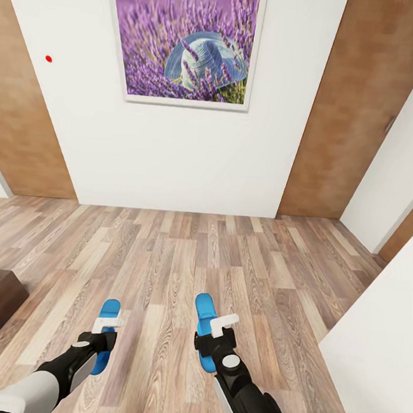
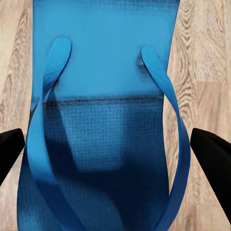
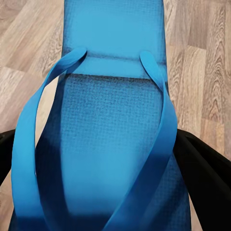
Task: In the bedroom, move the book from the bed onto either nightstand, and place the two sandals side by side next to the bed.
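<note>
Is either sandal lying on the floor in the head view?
No: each blue sandal, left and right, sits in a gripper, left gripper and right gripper, raised over the wood-plank floor.

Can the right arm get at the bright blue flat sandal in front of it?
Probably yes: the right gripper already sits at the bright blue flat sandal, its black fingers flanking the sole, with nothing between.

Left arm: reaches forward and low at the near left, white upper part, black forearm.
Left tool [image 1: 103, 340]: fingers [image 2: 9, 149] closed on a sandal [image 1: 107, 323].
Right arm: stretched forward at the near right.
Right tool [image 1: 211, 348]: fingers [image 3: 204, 163] clamped on the other sandal [image 1: 204, 316].
</note>
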